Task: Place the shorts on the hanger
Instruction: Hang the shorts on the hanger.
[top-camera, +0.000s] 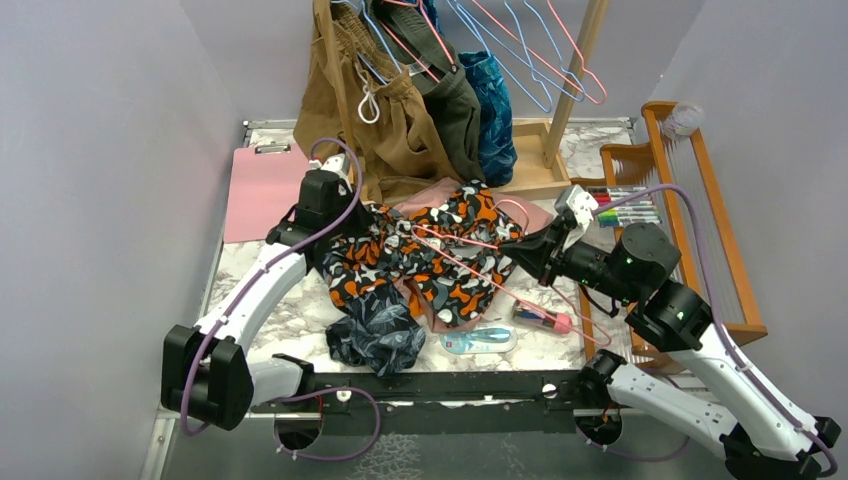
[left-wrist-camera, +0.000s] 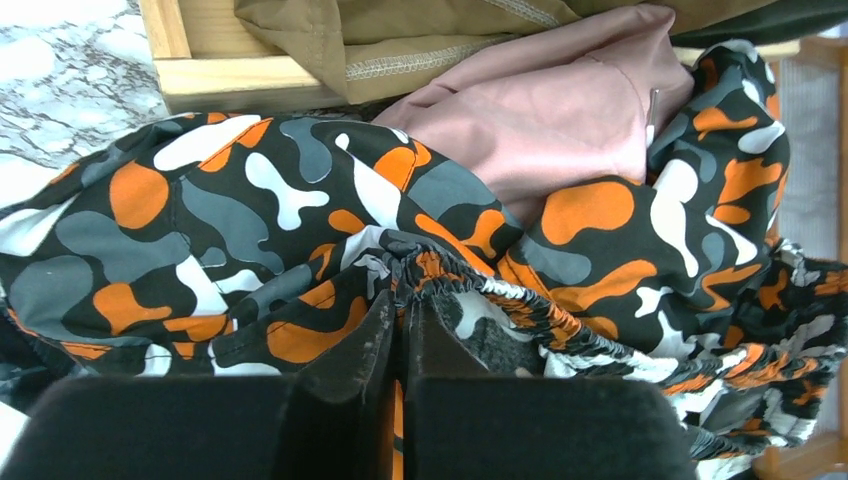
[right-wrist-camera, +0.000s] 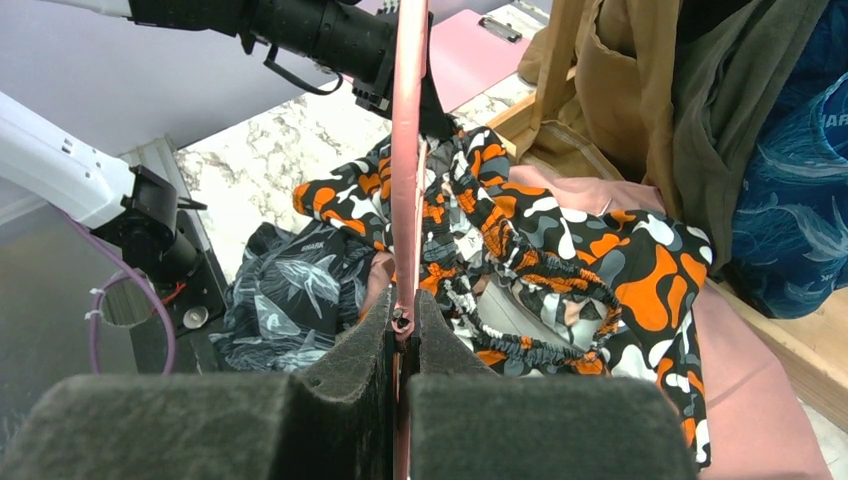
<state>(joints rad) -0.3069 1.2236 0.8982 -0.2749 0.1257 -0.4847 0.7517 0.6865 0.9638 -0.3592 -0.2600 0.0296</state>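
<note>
Your shorts (left-wrist-camera: 250, 200) lie crumpled mid-table (top-camera: 285, 320), soft, light and floppy, so take them by the gathered elastic waistband (left-wrist-camera: 470, 285), where your left gripper (left-wrist-camera: 400, 300) pinches; your right gripper (right-wrist-camera: 402, 320) clamps the thin, springy hanger (right-wrist-camera: 405, 150), which may twist

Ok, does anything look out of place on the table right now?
Yes: the dark camouflage-print fabric shorts lie crumpled over dusty-pink shorts, dark navy leaf-print shorts sit bunched near the front edge of the marble table, and the thin pink wire hanger is held above the pile by the right gripper.
</note>
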